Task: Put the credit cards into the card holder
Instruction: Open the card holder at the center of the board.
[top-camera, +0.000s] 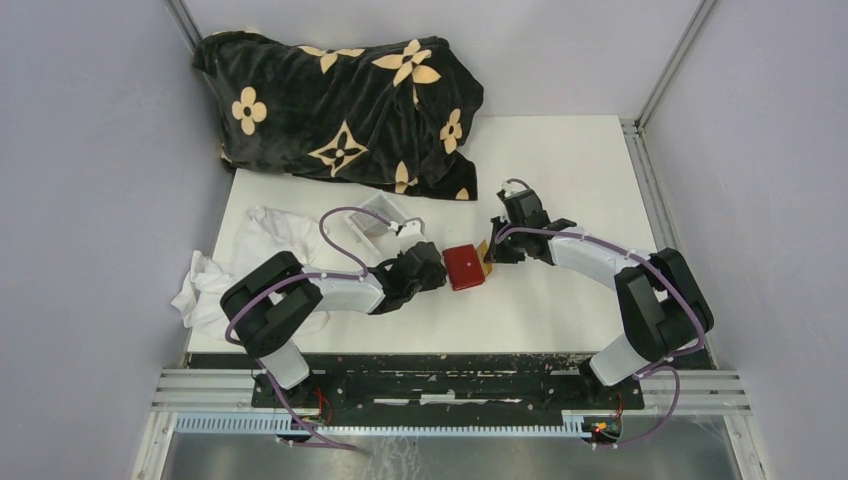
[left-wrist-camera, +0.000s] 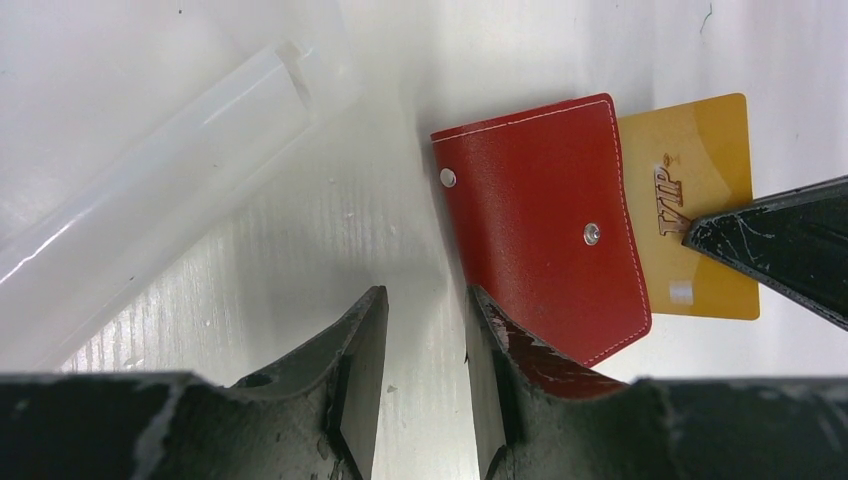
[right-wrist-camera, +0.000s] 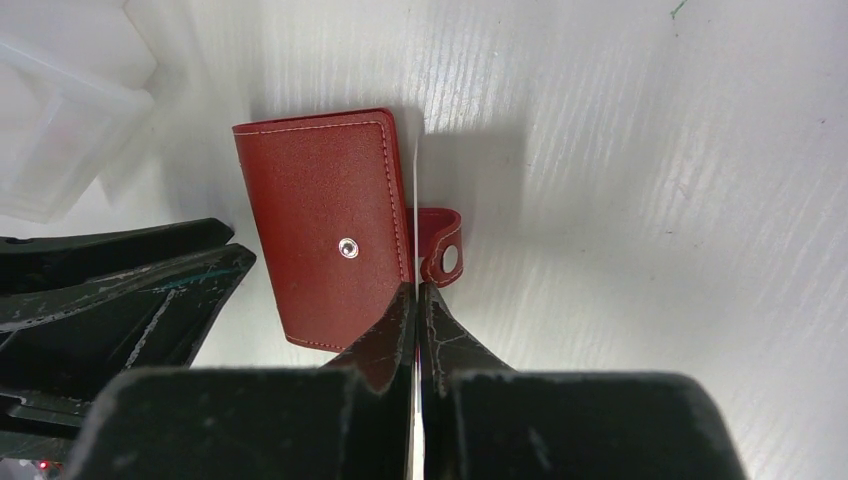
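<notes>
- Card holder: a small red leather-like folding wallet (top-camera: 463, 267) with a smooth grain, pale stitching along its rounded edges and two pale metal studs. It lies flat at the middle of the white surface (top-camera: 560, 180), between the two tools.
- Credit card: one yellow-orange plastic card (left-wrist-camera: 700, 170), thin, glossy and round-cornered, lettered "VIP". One side is hidden behind the wallet's edge and the rest sticks out toward the right arm. Whether it sits in a slot cannot be told.
- Views compared: only the left wrist view shows the card's face and lettering. The right wrist view shows the card edge-on, as a thin pale line. Only that view shows the wallet's snap tab (right-wrist-camera: 440, 247), curled out beside the wallet.
- Right tool (right-wrist-camera: 416, 320): clamped on the yellow-orange card, with the fingers pressed together over its thin edge. The arm comes in from the right with its elbow raised and the forearm angled toward the centre.
- Left tool (left-wrist-camera: 425, 380): jaws apart, with only bare surface between them and nothing gripped. One finger (left-wrist-camera: 495, 350) overlaps the wallet's near corner; contact cannot be confirmed. The arm lies low and bent, its forearm pointing at the wallet.
- Surroundings: a clear plastic box (left-wrist-camera: 150, 200) lies near the left tool. A black plush blanket with beige flowers (top-camera: 340, 100) lies at the rear, and a crumpled white cloth (top-camera: 250, 250) at the left.
</notes>
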